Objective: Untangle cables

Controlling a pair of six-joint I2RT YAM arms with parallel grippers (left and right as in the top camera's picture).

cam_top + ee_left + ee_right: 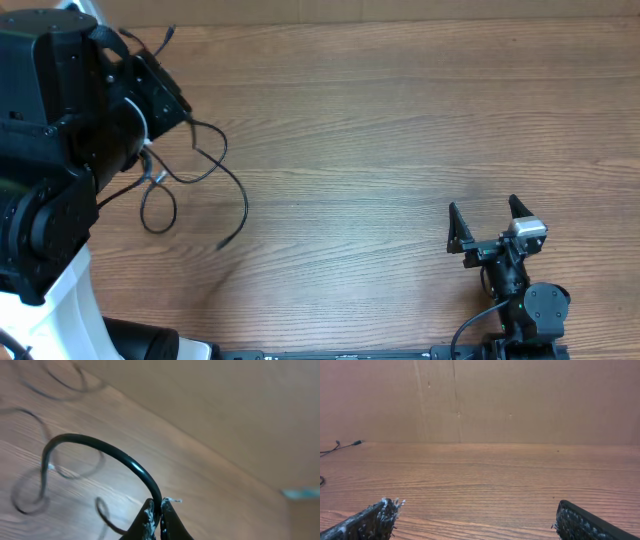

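Observation:
Thin black cables (205, 170) lie in loose loops on the wooden table at the left; one strand ends in a small plug (222, 243). My left gripper (160, 510) is shut on one black cable (100, 447), which arches up from between its fingertips and curls left above the table. In the overhead view the left arm covers the gripper and part of the cables. My right gripper (490, 218) is open and empty at the front right, far from the cables. A cable end (347, 444) shows at the far left of the right wrist view.
The left arm's big black body (60, 130) overhangs the table's left side. The right arm's base (530, 305) stands at the front edge. A plain brown wall (520, 400) backs the table.

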